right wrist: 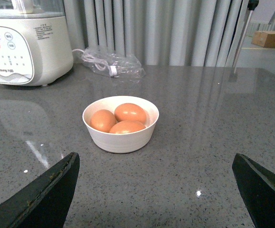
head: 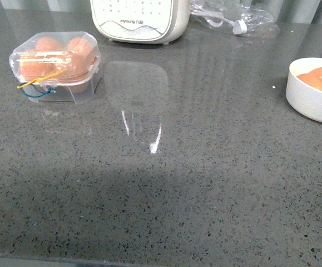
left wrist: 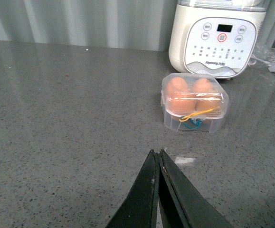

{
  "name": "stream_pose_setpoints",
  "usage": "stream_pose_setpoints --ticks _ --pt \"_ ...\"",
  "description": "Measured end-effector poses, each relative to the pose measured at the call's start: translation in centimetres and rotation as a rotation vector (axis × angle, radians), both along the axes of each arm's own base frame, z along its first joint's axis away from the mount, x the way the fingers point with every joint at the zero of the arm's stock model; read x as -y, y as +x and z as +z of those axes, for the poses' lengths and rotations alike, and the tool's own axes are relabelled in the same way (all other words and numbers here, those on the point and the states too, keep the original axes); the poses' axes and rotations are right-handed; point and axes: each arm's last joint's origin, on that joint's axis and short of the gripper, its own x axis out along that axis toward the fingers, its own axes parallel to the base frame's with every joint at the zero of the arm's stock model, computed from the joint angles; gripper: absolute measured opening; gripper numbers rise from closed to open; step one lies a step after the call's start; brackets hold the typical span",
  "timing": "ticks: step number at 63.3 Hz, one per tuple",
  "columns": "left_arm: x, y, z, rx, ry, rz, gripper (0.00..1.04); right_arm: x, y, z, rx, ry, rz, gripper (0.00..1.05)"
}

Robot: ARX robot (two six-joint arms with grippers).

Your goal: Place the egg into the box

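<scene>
**Egg still in bowl, box lid down**

Egg (right wrist: 129, 112) is sitting with two others in the white bowl (right wrist: 120, 140) at far right; you are starting from scratch. Going left to right: the box (head: 55, 67) is sitting far left, closed and apparently full, banded. Your left gripper (left wrist: 158, 156) is pinched together, empty. Your right gripper (right wrist: 156, 190) is spread wide, facing the bowl. Next you are likely needing the lid opened, then an egg grasped.

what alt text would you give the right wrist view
A white bowl holding three brown eggs sits on a grey speckled counter, framed by the open right gripper. A white appliance stands behind.
</scene>
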Motion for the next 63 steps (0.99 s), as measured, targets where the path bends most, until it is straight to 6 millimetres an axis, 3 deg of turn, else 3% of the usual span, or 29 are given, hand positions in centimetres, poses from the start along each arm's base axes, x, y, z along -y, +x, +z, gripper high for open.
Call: stream_pose_setpoints --ticks 18,44,63 --pt "0.01 -0.05 -0.98 0.007 0.0 -0.002 0.04 0.0 0.0 0.0 0.0 0.0 0.0 0.97" --pt "0.01 -0.16 -0.84 0.026 0.002 -0.004 0.04 0.0 0.0 0.0 0.0 0.0 0.0 0.97" --pt "0.01 -0.16 -0.84 0.026 0.002 -0.004 0.54 0.0 0.0 0.0 0.0 0.0 0.0 0.97"
